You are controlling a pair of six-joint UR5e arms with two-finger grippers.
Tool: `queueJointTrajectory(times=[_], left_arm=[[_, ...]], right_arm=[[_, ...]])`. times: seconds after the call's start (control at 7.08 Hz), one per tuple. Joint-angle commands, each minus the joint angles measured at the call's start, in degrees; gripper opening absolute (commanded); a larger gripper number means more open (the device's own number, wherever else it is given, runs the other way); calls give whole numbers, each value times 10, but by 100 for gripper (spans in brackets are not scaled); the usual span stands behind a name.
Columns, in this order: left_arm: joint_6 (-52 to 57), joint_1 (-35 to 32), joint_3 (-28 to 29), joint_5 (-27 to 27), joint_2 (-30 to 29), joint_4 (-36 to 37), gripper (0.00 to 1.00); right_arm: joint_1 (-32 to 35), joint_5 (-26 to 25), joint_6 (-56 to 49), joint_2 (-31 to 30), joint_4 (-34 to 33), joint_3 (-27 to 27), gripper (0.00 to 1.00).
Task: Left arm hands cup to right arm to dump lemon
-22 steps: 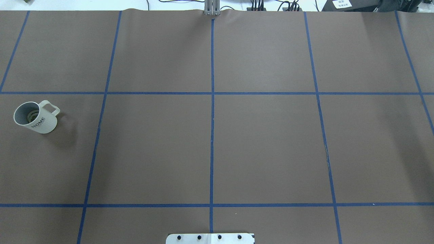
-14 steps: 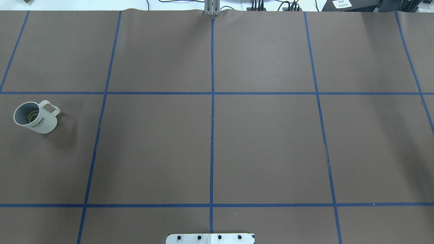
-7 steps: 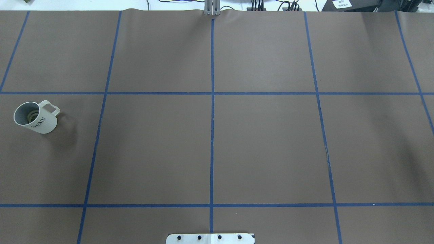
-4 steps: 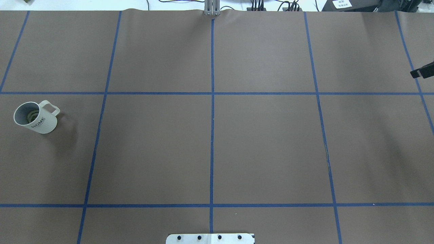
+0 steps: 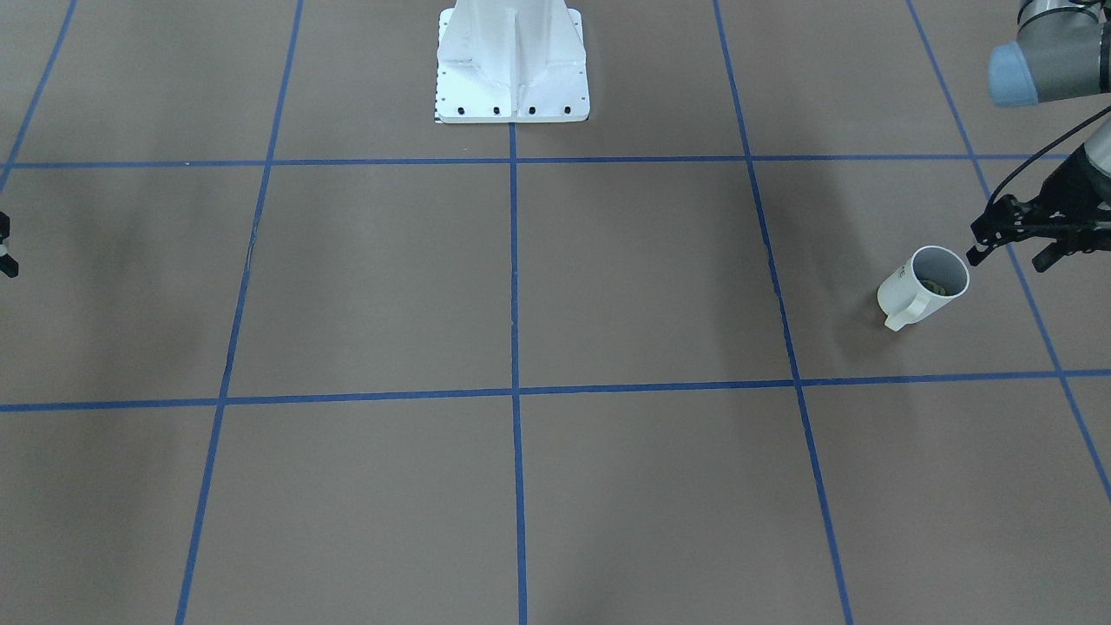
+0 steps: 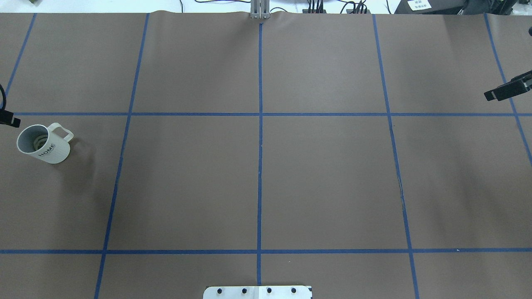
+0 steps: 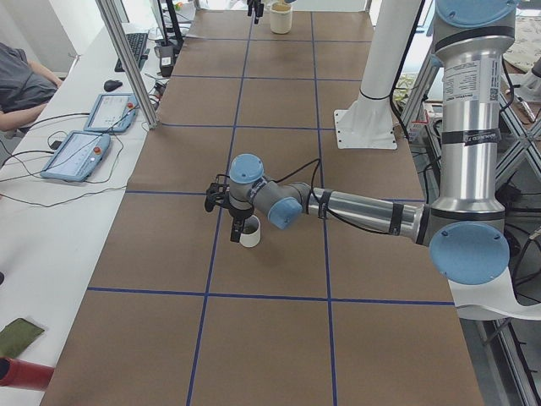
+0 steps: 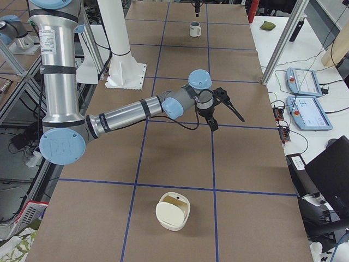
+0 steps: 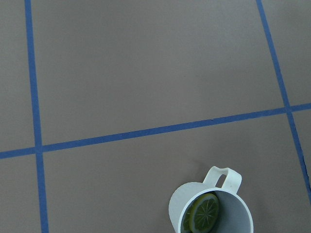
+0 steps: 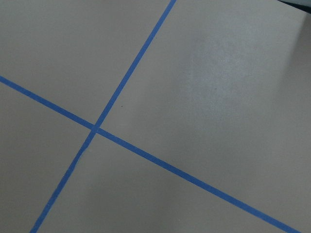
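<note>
The white "HOME" cup [image 6: 43, 143] stands upright at the table's left side, with the lemon [image 9: 201, 214] lying inside it. It also shows in the front view [image 5: 923, 286]. My left gripper [image 5: 1007, 258] is open and empty, hovering just behind the cup's rim without touching it. Only its tip shows at the overhead view's left edge [image 6: 9, 118]. My right gripper [image 8: 228, 123] is open and empty, far off over the table's right side. One of its fingers [image 6: 507, 89] shows in the overhead view. The wrist views show no fingers.
A cream container [image 8: 173, 212] stands at the table's right end. The white robot pedestal [image 5: 512, 74] stands at the near middle edge. A side bench with tablets [image 7: 80, 152] and a seated operator [image 7: 21, 85] lies beyond the far edge.
Both grippers have come into the overhead view. The right one has moved further in from the right edge, and the left one has appeared beside the cup. The cup has not moved.
</note>
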Motion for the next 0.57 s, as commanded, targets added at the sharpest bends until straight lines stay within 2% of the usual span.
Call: queueJointTrajectory(times=[0.0, 0.28, 0.42], left_arm=[[-9, 28, 13, 17, 0, -11, 100], [-9, 42, 56, 36, -1, -70, 100], [-10, 43, 66, 36, -1, -88, 89]], right_arm=[[-1, -1, 1, 0, 5, 0, 100], [-1, -2, 1, 0, 5, 0, 100], [-1, -2, 0, 0, 5, -1, 100]])
